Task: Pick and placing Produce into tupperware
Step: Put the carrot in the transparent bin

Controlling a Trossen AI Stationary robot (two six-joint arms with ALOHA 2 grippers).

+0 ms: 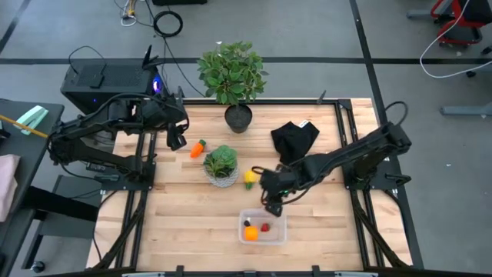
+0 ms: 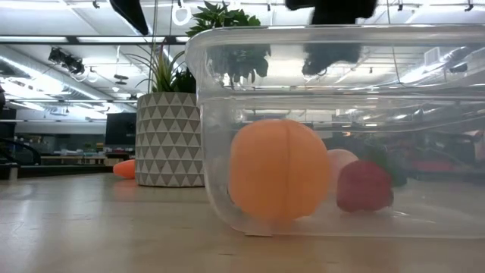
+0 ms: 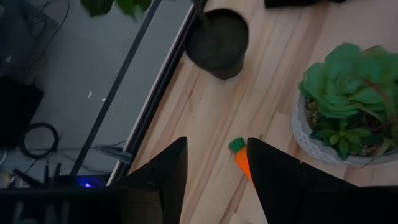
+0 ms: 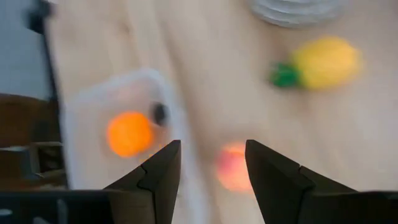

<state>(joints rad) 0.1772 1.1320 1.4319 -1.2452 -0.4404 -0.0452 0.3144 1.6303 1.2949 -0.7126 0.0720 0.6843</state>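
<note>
The clear tupperware point(image 1: 264, 226) sits near the table's near edge and holds the orange ball point(image 1: 250, 232) and the red strawberry point(image 1: 266, 227). My right gripper point(image 1: 273, 205) hangs open just beyond its far wall. In the right wrist view, the peach-coloured piece point(image 4: 232, 167) lies on the wood between and beyond the open fingers point(image 4: 208, 180), just outside the tupperware's wall point(image 4: 177, 118). The yellow piece point(image 1: 250, 178) lies beside the white pot. My left gripper point(image 1: 177, 140) is open, above and left of the orange carrot point(image 1: 199, 148), which lies flat on the table point(image 3: 240, 159).
The white pot with the succulent point(image 1: 221, 165) stands mid-table between the carrot and the yellow piece. A black pot with a tall plant point(image 1: 238, 117) stands at the far edge, with a black cloth point(image 1: 294, 138) to its right. Bare wood point(image 1: 184, 223) lies left of the tupperware.
</note>
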